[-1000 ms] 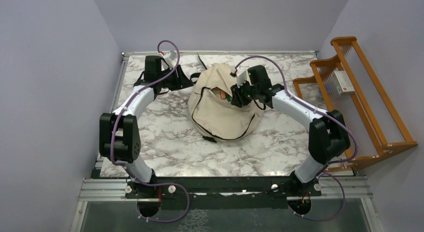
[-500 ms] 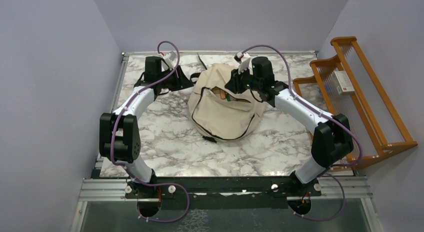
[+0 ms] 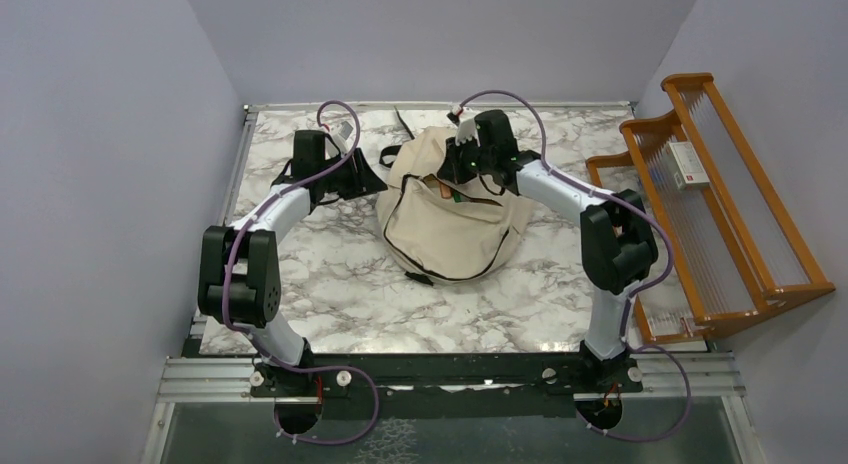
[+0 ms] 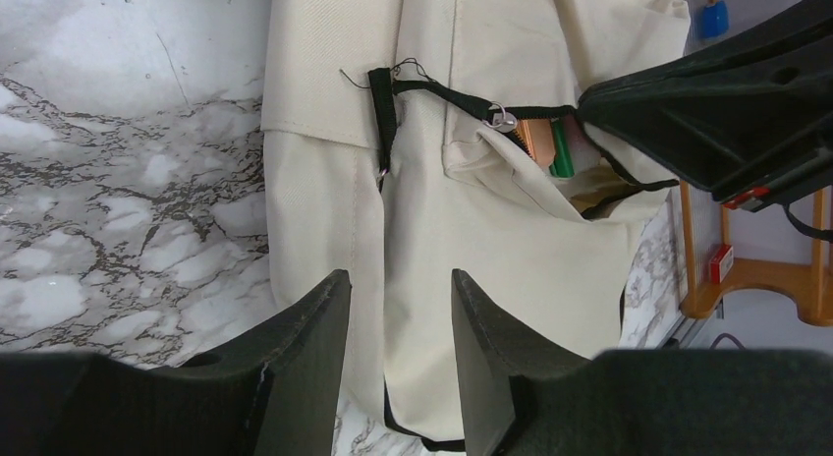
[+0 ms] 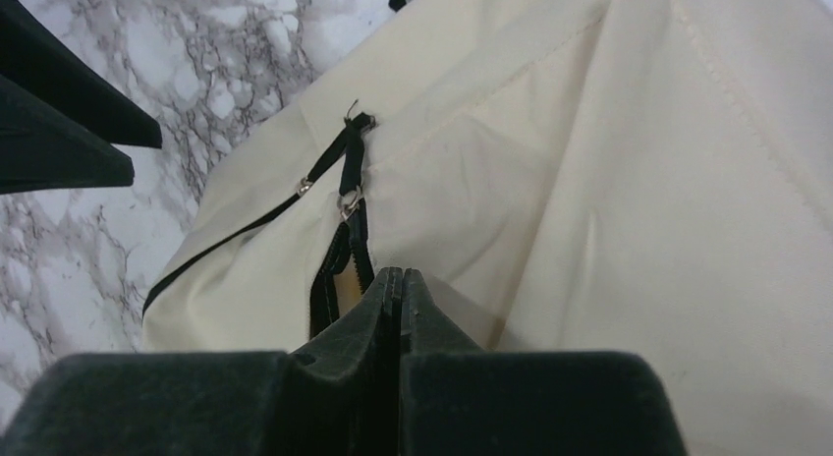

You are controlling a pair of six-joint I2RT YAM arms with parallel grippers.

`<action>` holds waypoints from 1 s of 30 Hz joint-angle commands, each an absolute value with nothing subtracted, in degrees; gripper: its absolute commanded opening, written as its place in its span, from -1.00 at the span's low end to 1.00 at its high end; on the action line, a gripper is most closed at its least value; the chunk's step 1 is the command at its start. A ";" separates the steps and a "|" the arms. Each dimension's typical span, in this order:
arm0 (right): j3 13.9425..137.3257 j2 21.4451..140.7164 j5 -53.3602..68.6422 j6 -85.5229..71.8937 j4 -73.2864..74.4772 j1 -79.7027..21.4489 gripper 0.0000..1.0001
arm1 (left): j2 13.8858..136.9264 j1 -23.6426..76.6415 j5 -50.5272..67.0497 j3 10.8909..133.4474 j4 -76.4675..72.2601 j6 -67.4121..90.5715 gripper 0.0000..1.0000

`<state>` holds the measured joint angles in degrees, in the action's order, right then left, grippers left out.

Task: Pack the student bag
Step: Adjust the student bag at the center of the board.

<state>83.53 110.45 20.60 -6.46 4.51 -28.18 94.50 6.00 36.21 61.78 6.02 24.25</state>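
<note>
Worktop (image 3: pixel 330 284): marbled; student bag (image 3: pixel 450 234) lies far-centre, zip mouth (image 5: pixel 334 269) at its far end.
Right claw (image 5: pixel 401 276): pressed together, tips at the mouth; the nearer arm.
Left claw (image 4: pixel 398 284): spread, empty, just left of the bag.

student bag (image 3: pixel 450 229) matt cream cloth | table (image 3: pixel 340 284) glossy marble | rack (image 3: pixel 745 219) varnished wood

Top view: bright, even, diffuse overhead light. Surface (image 3: pixel 330 284) reads glossy, veining crisp; a soft, short shadow hugs the near edge of the student bag (image 3: pixel 450 234). Left wrist view: bag weave sharp; left claw (image 4: pixel 398 294) dark, edges slightly soft. Right wrist view: right claw (image 5: pixel 395 279) near-black, blurred, detail lost; cream cloth bright, folds faintly shaded, marble in the far corner soft.
</note>
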 commanded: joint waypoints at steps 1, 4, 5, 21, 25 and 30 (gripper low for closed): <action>84.86 111.81 23.66 -4.00 8.70 -29.88 -0.90 | 92.00 6.00 37.75 60.87 3.33 24.67 -0.15; 84.52 112.07 22.47 -2.18 11.44 -30.48 -0.90 | 92.24 5.99 37.92 60.65 2.96 24.95 -0.15; 84.40 111.82 21.42 -1.71 11.95 -30.50 -0.88 | 92.25 5.98 37.96 60.57 2.86 24.96 -0.15; 102.50 117.13 20.96 9.05 19.64 -31.26 -0.36 | 90.08 6.03 36.15 58.52 3.41 24.18 -0.16; 109.48 122.32 21.17 12.92 23.76 -31.68 -0.29 | 88.88 5.85 34.74 57.64 3.73 24.24 -0.17; 118.84 128.60 19.91 18.37 30.35 -33.29 -0.20 | 87.36 5.63 33.68 56.56 3.34 25.11 -0.17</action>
